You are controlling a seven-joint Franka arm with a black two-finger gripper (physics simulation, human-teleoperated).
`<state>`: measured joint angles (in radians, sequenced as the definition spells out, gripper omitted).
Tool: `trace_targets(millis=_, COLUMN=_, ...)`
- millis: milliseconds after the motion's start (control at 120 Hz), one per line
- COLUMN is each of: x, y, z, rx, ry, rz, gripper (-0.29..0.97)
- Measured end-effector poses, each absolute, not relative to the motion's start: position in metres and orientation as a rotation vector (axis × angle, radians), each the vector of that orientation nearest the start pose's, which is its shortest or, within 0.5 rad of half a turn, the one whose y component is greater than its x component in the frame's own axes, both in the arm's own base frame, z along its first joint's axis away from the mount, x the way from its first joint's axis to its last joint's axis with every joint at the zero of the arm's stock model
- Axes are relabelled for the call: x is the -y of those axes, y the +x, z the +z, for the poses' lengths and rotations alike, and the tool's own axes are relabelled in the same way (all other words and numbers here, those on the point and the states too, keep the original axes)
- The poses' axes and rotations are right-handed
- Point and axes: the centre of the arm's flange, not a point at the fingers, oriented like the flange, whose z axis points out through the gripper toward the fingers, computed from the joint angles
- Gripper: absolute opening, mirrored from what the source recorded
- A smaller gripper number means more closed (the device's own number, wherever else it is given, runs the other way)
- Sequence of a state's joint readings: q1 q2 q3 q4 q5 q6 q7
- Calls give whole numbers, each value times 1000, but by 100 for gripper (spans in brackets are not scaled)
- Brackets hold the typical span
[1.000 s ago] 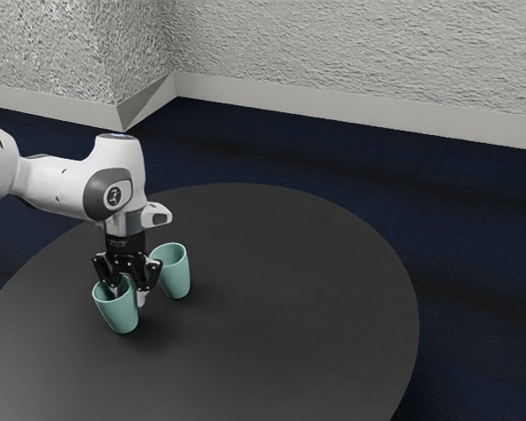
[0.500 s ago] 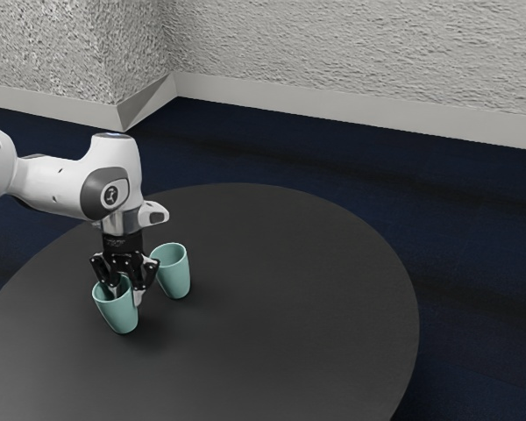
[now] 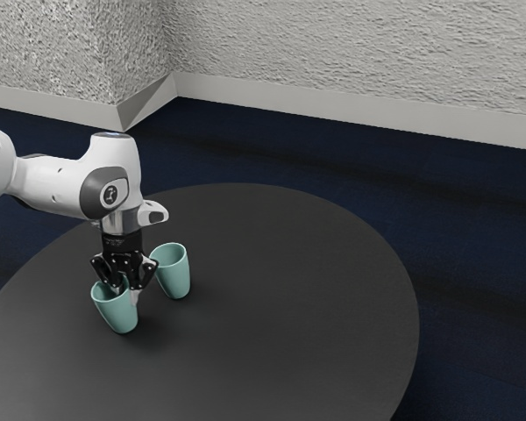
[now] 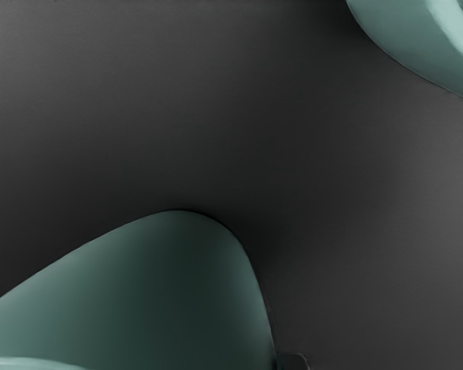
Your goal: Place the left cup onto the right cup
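Observation:
Two teal cups stand on the round black table (image 3: 289, 289), near its edge on the exterior view's left. The left cup (image 3: 116, 312) leans slightly, and my gripper (image 3: 118, 282) comes down onto its rim, shut on its wall with one finger inside and one outside. The right cup (image 3: 174, 270) stands upright just beside it, a small gap apart. In the wrist view the left cup (image 4: 139, 301) bulges large right under my hand, and the right cup (image 4: 424, 38) shows a curved edge a short way off.
The black tabletop stretches wide toward the exterior view's right. Dark blue floor surrounds the table, with a rough grey wall and pale skirting (image 3: 333, 101) far behind.
My fingers have drawn together on the left cup's wall and my hand has shifted very slightly toward the exterior view's left. The right cup has stayed put.

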<state>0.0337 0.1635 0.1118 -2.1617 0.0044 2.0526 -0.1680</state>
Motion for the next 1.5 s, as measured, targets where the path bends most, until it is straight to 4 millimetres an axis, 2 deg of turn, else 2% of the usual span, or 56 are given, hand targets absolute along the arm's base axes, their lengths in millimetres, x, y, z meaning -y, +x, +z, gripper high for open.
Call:
trace_targets(millis=1042, x=-77, y=519, z=305, rx=498, ry=-3058, rz=416, gripper=-6)
trace_targets(millis=1500, x=-78, y=510, z=327, rx=512, ry=-3069, rz=375, gripper=-7)
